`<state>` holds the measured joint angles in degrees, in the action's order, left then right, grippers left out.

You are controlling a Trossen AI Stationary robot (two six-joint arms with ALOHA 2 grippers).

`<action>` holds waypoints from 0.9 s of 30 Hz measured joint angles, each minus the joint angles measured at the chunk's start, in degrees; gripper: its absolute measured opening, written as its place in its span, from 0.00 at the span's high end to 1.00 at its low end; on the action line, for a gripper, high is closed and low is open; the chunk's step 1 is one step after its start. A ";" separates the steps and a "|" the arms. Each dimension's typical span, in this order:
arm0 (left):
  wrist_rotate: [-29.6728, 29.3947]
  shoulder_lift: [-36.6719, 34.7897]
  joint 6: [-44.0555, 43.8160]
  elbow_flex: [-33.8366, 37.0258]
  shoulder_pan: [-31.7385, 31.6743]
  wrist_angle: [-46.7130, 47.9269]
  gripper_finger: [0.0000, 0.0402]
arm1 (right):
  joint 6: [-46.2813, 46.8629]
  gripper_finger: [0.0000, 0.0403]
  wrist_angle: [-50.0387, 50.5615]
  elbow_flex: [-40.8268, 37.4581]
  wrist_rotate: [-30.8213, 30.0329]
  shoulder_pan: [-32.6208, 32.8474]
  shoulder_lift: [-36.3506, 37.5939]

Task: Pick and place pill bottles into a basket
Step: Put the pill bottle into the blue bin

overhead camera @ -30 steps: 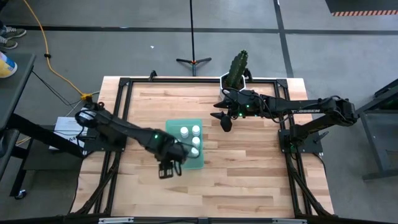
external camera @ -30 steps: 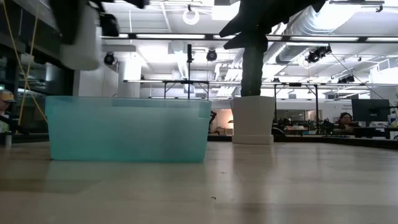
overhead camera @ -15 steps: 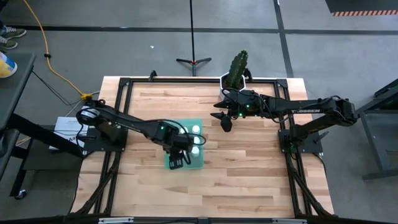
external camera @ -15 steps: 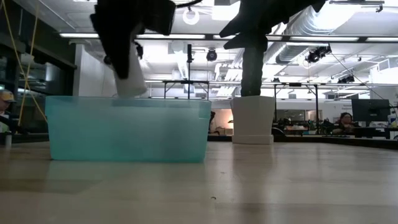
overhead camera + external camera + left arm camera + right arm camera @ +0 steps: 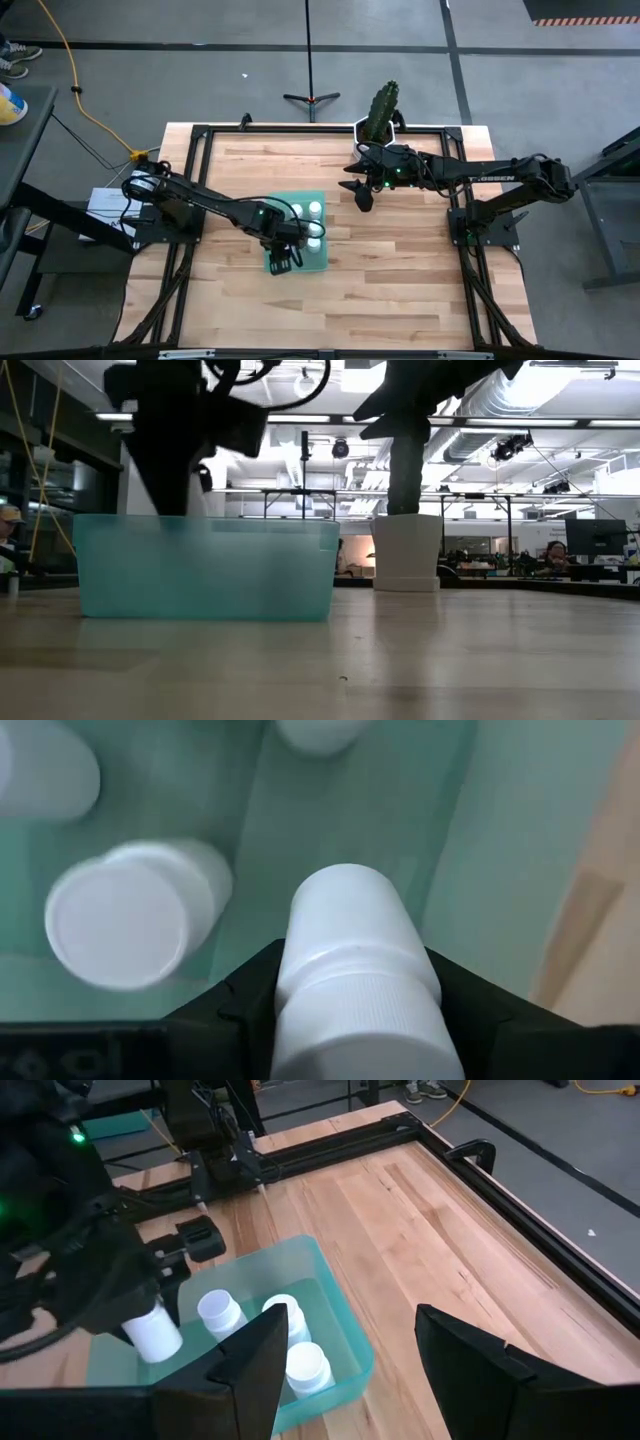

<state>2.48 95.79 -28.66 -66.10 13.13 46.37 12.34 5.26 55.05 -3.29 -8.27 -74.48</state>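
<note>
The green basket (image 5: 300, 250) stands at the table's middle and holds several white pill bottles (image 5: 315, 228), upright on their bottoms. My left gripper (image 5: 283, 262) is down inside the basket's near left part, shut on another white pill bottle (image 5: 350, 920). In the low view the basket's wall (image 5: 205, 565) hides that bottle. My right gripper (image 5: 362, 195) is open and empty. It hovers above the table, to the basket's far right. My left gripper pinches the bottle between its two fingers (image 5: 245, 1000) at the ribbed cap end (image 5: 355, 1010). The fingers come from above, slanting down. The bottle's other end points down into the basket, beside a standing bottle (image 5: 125, 925). I cannot tell whether it touches the floor.
A white hexagonal pot (image 5: 407, 550) with a cactus (image 5: 383, 105) stands at the table's far edge, behind my right gripper. Black frame rails (image 5: 195, 190) run along the table's sides. Bare wood lies in front of and to the right of the basket.
My left gripper has carried the bottle from outside the basket's near left corner toward the table's right and far side, over the wall. It has then gone down into the basket, with the bottle still in its fingers.
</note>
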 joint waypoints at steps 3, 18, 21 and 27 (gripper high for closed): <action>0.28 0.00 -0.09 1.38 0.00 0.02 0.46 | 0.00 0.48 0.02 0.00 0.00 0.00 0.00; 0.33 0.00 0.20 2.21 0.00 0.10 0.46 | -0.02 0.48 0.07 0.00 0.00 0.00 0.00; 0.49 0.00 0.39 2.21 0.00 0.06 0.46 | -0.02 0.48 0.07 0.00 0.01 0.00 0.00; 1.01 0.00 0.43 2.21 0.00 0.06 0.37 | -0.02 0.48 0.07 0.00 0.02 0.00 0.00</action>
<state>3.49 95.79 -28.23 -63.90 13.13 46.44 12.32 5.32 55.05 -3.27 -8.27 -74.48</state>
